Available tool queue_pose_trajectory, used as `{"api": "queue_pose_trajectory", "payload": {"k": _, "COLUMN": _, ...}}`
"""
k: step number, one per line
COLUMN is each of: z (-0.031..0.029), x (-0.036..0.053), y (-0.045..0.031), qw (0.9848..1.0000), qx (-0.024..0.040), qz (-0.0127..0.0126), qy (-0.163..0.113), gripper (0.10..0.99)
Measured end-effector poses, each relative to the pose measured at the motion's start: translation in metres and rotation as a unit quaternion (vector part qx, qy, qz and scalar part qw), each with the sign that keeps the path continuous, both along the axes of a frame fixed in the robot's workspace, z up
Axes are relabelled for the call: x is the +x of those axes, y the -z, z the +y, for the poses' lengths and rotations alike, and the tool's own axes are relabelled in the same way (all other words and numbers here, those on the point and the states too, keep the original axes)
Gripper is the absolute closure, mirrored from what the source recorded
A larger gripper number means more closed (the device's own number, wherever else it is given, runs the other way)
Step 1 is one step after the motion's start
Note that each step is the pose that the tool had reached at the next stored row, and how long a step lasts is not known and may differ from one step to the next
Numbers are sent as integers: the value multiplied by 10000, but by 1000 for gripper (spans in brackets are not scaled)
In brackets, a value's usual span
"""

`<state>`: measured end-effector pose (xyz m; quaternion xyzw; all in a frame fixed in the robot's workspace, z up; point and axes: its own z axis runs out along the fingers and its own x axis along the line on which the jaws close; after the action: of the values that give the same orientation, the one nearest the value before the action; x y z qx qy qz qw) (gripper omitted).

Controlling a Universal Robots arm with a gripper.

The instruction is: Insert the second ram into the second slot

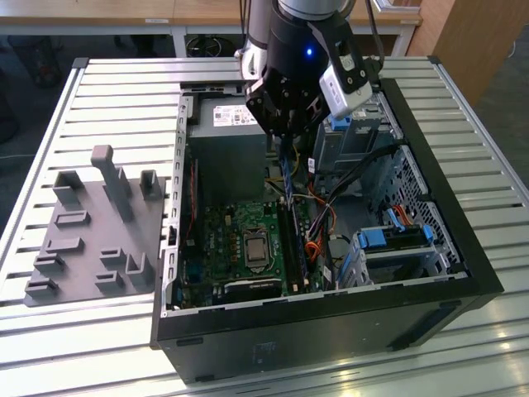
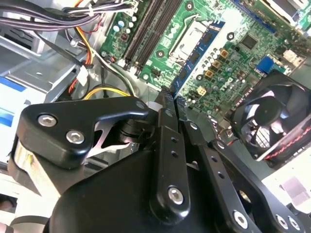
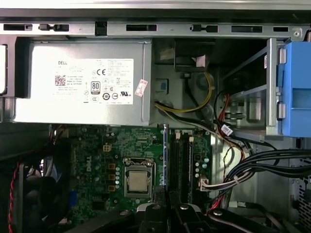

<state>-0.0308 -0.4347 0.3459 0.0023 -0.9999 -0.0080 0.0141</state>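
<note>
- the gripper (image 1: 285, 131) hangs over the open computer case (image 1: 475, 269), above the motherboard (image 1: 211, 240).
- in the second wrist view its fingers (image 2: 165, 141) are pressed together on one end of the memory stick (image 2: 200, 51); the pincer is closed and gripping it.
- the memory stick is the thin blue strip with dark chips. in the exterior view it hangs from the gripper, lower end pointing down at the board (image 1: 286, 178).
- in the first wrist view the stick shows edge-on as a thin blue line (image 3: 165, 155). it runs lengthwise like the memory slots (image 3: 181, 160) and lies between them and the processor socket (image 3: 138, 180).
- done so far: the stick is picked up, carried into the case and turned to match the slots' direction.
- left to do, as i judge it: the stick is not yet seated. it looks held clear of the board, with no edge in any slot.
- i cannot tell whether a neighbouring slot already holds a stick, nor which slot counts as the second.
</note>
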Motion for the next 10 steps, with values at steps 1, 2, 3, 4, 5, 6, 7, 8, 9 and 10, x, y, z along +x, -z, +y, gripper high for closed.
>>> {"api": "queue_pose_trajectory", "payload": {"k": 1, "z": -2, "x": 1, "y": 7, "qw": 10000, "qx": -1, "qz": -23, "qy": -1, "gripper": 949}}
{"api": "queue_pose_trajectory", "payload": {"k": 2, "z": -5, "x": 0, "y": 15, "qw": 10000, "qx": -2, "qz": -43, "qy": 0, "gripper": 949}}
{"api": "queue_pose_trajectory", "payload": {"k": 3, "z": -8, "x": 1, "y": 25, "qw": 10000, "qx": -1, "qz": -54, "qy": -1, "gripper": 949}}
{"api": "queue_pose_trajectory", "payload": {"k": 4, "z": -13, "x": 1, "y": 40, "qw": 10000, "qx": 1, "qz": -56, "qy": -2, "gripper": 949}}
{"api": "queue_pose_trajectory", "payload": {"k": 5, "z": -20, "x": 1, "y": 58, "qw": 10000, "qx": 8, "qz": -56, "qy": -1, "gripper": 949}}
{"api": "queue_pose_trajectory", "payload": {"k": 6, "z": -27, "x": 0, "y": 75, "qw": 10000, "qx": 16, "qz": -56, "qy": -1, "gripper": 949}}
{"api": "queue_pose_trajectory", "payload": {"k": 7, "z": -29, "x": 0, "y": 93, "qw": 10000, "qx": 20, "qz": -56, "qy": 0, "gripper": 949}}
{"api": "queue_pose_trajectory", "payload": {"k": 8, "z": -33, "x": 0, "y": 111, "qw": 10000, "qx": 21, "qz": -56, "qy": 0, "gripper": 949}}
{"api": "queue_pose_trajectory", "payload": {"k": 9, "z": -40, "x": 1, "y": 129, "qw": 10000, "qx": 25, "qz": -57, "qy": -1, "gripper": 949}}
{"api": "queue_pose_trajectory", "payload": {"k": 10, "z": -41, "x": 0, "y": 143, "qw": 10000, "qx": 25, "qz": -57, "qy": -1, "gripper": 949}}
